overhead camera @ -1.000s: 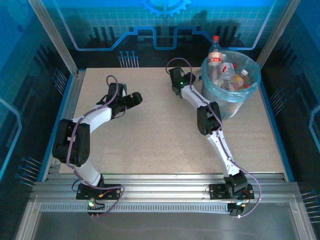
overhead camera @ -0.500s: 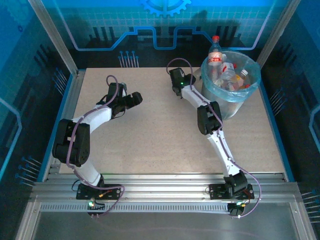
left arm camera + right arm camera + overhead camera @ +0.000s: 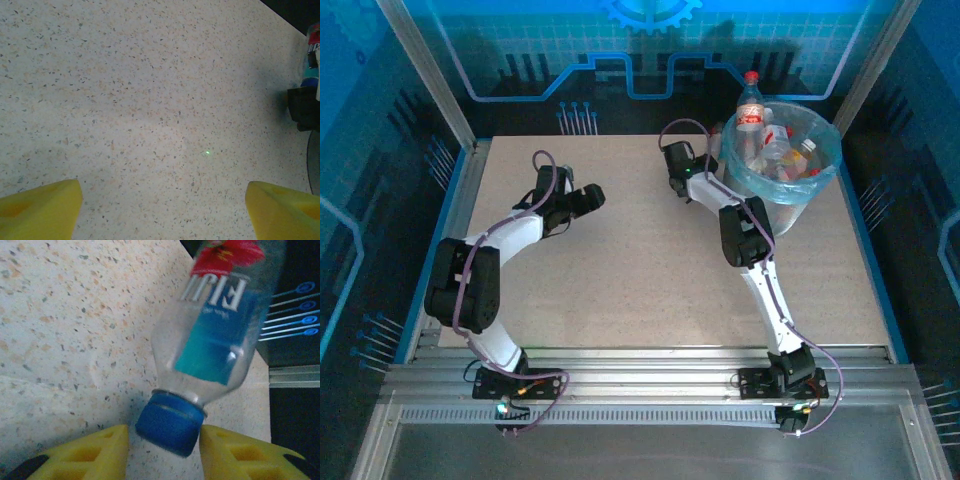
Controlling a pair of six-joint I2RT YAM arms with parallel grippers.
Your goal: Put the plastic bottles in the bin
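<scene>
right pincer [image 3: 164, 437] edged back, elbow [image 3: 745, 232] nearer bin [image 3: 798, 205]

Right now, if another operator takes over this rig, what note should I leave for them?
Left end effector: open, holding nothing, above the bare table.
Right end effector: part open around the blue cap of a Fiji bottle, close to the bin, with table under it.
Done: several bottles are in the bin.
Left: grip the bottle, carry it over the rim and release it.
</scene>
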